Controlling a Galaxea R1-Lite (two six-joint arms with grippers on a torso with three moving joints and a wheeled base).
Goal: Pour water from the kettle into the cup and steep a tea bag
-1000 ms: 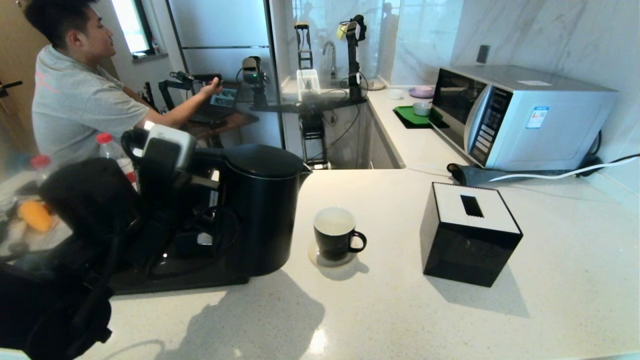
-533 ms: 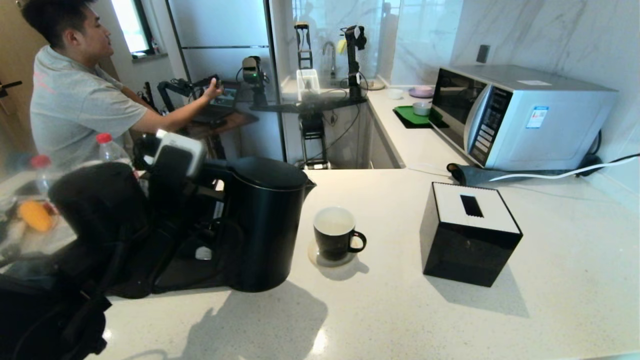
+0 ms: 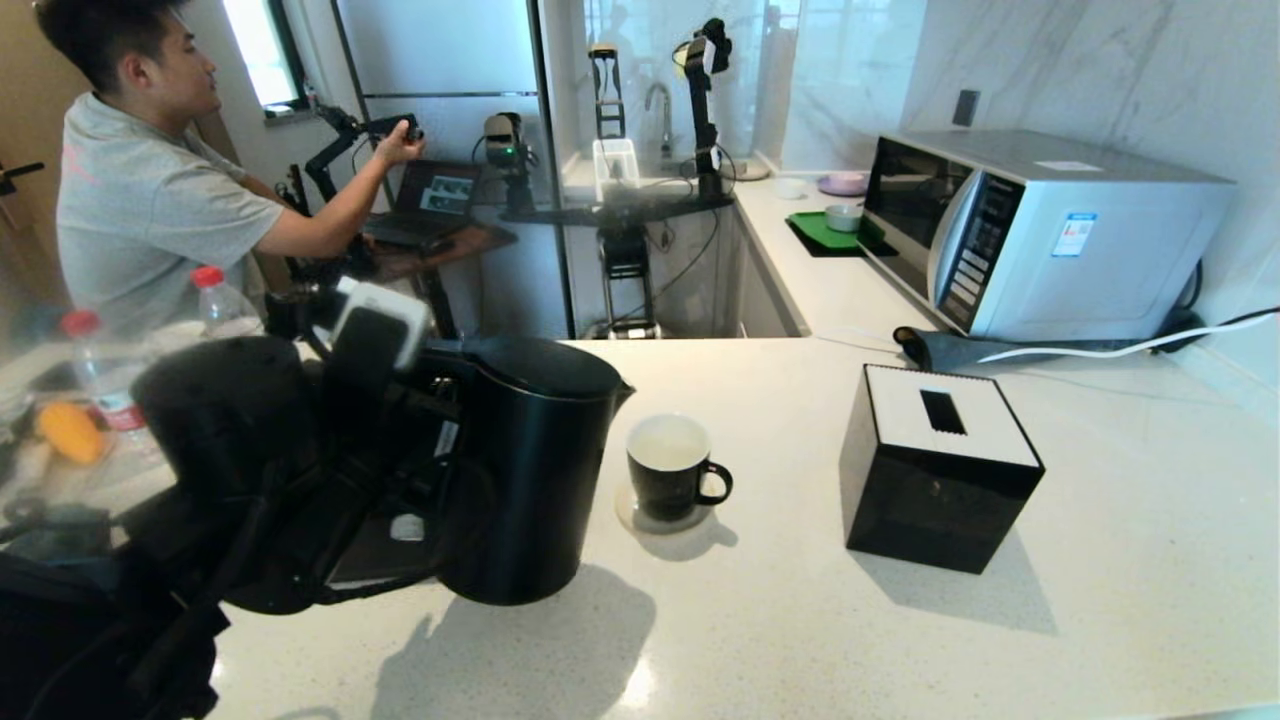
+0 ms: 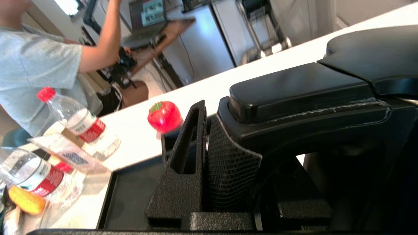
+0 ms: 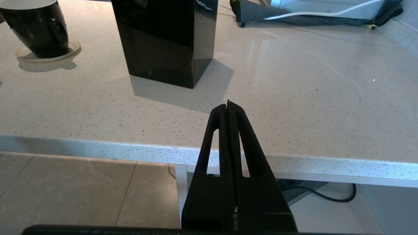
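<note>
Speckled pale stone makes up the worktop (image 3: 800, 620), which carries everything here. Along its far right edge stands a silver microwave oven (image 3: 1040, 235), the biggest item on it. Next in size is the matte black electric kettle (image 3: 525, 470) with its black lid and small spout, near the left edge of the worktop; it leans a little, spout toward the right, its base at the front lip of a flat black tray (image 4: 130, 192). The left gripper (image 4: 209, 153) has its fingers (image 4: 183, 176) clamped on the kettle's loop handle (the wrist view shows one textured pad pressed flat against the handle). Right of centre sits a glossy black square box with a white slotted top (image 3: 940, 465), well apart from the kettle. Between kettle and box, just beside the kettle's spout side, the small black mug with a white inside (image 3: 672, 468) stands upright on a round pale coaster (image 3: 660, 520), ear handle pointing toward the box. The right gripper (image 5: 228, 106) is held at the worktop's near edge, above its surface, with its fingers pressed together on nothing. Clear plastic bottles with red caps (image 4: 78, 120) stand at the far left end, beside a red tomato-shaped object (image 4: 164, 116).
</note>
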